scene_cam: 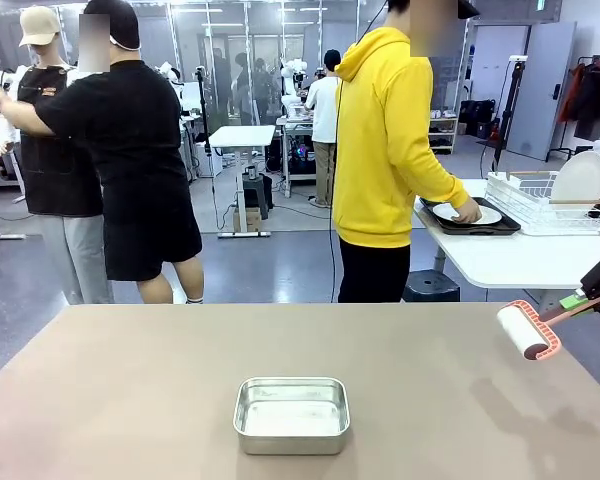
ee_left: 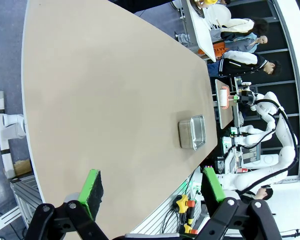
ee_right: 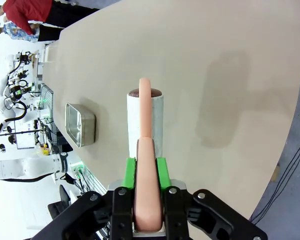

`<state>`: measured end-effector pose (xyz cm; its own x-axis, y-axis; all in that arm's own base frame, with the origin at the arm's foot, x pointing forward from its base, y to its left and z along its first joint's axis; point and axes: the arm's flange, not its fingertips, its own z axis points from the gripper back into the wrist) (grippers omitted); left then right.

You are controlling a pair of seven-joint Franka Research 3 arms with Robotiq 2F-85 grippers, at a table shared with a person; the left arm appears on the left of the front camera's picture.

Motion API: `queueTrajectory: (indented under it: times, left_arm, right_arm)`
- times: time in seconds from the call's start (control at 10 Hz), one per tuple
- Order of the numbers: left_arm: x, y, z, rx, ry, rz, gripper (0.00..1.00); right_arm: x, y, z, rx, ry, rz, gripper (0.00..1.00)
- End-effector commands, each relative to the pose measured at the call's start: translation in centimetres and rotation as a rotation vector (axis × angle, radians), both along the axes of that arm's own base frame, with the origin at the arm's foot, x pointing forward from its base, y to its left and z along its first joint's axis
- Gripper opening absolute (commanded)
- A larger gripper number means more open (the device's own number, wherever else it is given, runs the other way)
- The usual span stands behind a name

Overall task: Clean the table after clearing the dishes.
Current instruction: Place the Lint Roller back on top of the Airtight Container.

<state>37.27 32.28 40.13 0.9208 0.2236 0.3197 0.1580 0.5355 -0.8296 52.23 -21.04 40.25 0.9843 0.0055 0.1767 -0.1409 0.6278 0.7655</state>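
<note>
Table (scene_cam: pixel 130 400) is cleared bar a steel pan (scene_cam: pixel 291 414) near its near edge, so wiping's next: right gripper (ee_right: pixel 149 175), clamped on the lint roller (scene_cam: pixel 528 331), should lower it onto the right edge

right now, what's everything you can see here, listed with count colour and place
table: one, taupe-brown, in front of the arms
steel pan: one, silver, near middle of the table
lint roller: one, white roll on a pink-orange handle, held above the table's right edge
white table: one, far right behind
dish rack: one, white wire, on the white table
tray: one, dark, on the white table, white plate on it
person: one, yellow hoodie, hand at the plate
left pincer: open, above the table
right pincer: shut on the lint roller handle
</note>
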Motion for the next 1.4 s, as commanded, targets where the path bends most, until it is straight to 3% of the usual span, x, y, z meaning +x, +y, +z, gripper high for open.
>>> queueTrajectory:
  times: [0.0, 0.2, 0.4, 0.7, 1.1, 1.2, 1.3]
  left_arm:
    - [-0.4, 0.1, 0.3, -0.001, 0.002, -0.005, 1.00]
    - [-0.4, 0.1, 0.3, -0.001, 0.002, -0.005, 1.00]
    - [-0.4, 0.1, 0.3, -0.001, 0.002, -0.005, 1.00]
    - [-0.4, 0.1, 0.3, -0.001, 0.002, -0.005, 1.00]
    - [-0.4, 0.1, 0.3, -0.001, 0.002, -0.005, 1.00]
    - [-0.4, 0.1, 0.3, -0.001, 0.002, -0.005, 1.00]
    - [-0.4, 0.1, 0.3, -0.001, 0.002, -0.005, 1.00]
  right_arm:
    - [0.0, 0.0, 0.0, 0.000, 0.000, 0.000, 0.20]
    - [0.3, 5.4, 4.1, -0.190, -0.118, 0.278, 0.20]
    - [0.0, 10.1, 7.6, -0.263, -0.214, 0.503, 0.20]
    - [-0.6, 19.7, 11.0, -0.398, -0.253, 0.932, 0.20]
    - [-2.8, 35.0, 14.2, -0.550, -0.436, 1.268, 0.20]
    - [-2.9, 38.7, 14.6, -0.577, -0.464, 1.343, 0.20]
    - [-2.8, 42.1, 14.7, -0.609, -0.447, 1.386, 0.20]
